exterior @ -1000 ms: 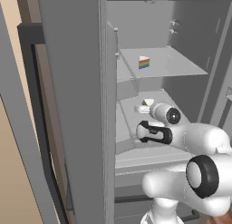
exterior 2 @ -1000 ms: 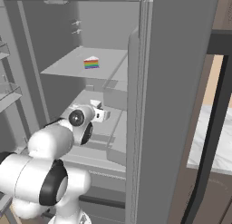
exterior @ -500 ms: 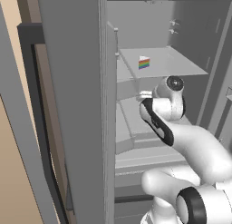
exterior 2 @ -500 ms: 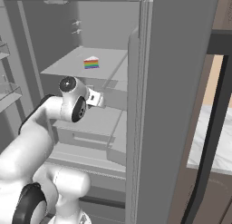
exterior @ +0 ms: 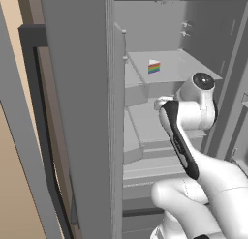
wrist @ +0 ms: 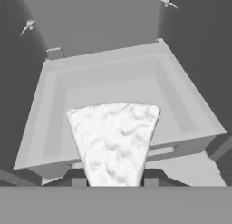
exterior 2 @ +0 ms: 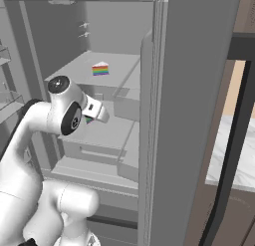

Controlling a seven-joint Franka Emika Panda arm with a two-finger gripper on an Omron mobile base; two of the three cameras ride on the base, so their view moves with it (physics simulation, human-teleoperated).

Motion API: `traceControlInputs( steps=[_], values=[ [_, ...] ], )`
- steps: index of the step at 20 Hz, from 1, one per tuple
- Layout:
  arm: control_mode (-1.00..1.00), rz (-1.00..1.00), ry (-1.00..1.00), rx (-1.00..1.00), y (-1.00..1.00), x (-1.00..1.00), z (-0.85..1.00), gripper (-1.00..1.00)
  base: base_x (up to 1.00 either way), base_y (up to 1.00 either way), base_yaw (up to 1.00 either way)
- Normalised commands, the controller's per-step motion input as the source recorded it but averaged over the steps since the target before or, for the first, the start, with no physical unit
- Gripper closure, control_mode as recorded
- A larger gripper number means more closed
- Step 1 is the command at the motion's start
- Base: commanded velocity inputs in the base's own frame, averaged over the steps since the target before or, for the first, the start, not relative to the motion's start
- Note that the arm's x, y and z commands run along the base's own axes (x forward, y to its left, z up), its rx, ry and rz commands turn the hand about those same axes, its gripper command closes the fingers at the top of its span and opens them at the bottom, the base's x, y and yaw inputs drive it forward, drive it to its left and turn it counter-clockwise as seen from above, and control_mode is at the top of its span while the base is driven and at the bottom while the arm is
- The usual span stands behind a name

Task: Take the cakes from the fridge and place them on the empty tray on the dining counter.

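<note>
The tall grey fridge [exterior: 82, 112] stood open. On its upper shelf [exterior 2: 82, 70] sat a small rainbow-layered wedge of cake [exterior: 154, 67], well apart from the arm. Lower, inside the compartment, the two-finger gripper [wrist: 113, 180] was clamped on a second wedge of white-frosted cake [wrist: 114, 141], its frosting facing the hand camera, above a grey drawer bin [wrist: 190, 109].
</note>
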Motion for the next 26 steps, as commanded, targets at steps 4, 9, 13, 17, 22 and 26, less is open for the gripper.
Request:
traceControlInputs(
  steps=[4, 9, 13, 17, 22, 26],
  values=[
    [-1.00, 0.08, -0.02, 0.00, 0.00, -0.96, 0.73, 1.00, 0.00, 0.00, 0.00],
    [-1.00, 0.12, -0.05, -0.02, 0.00, -1.00, 0.67, 1.00, 0.00, 0.00, 0.00],
    [-1.00, 0.14, -0.17, -0.05, 0.00, -0.99, 0.68, 1.00, 0.00, 0.00, 0.00],
    [-1.00, 0.11, -0.28, 0.00, 0.00, -0.85, 0.70, 1.00, 0.00, 0.00, 0.00],
    [-1.00, -0.01, -0.27, 0.01, 0.00, -0.66, 0.37, 1.00, 0.00, 0.00, 0.00],
    [-1.00, -0.08, -0.11, 0.02, 0.03, -0.69, 0.19, 1.00, 0.00, 0.00, 0.00]
  ],
)
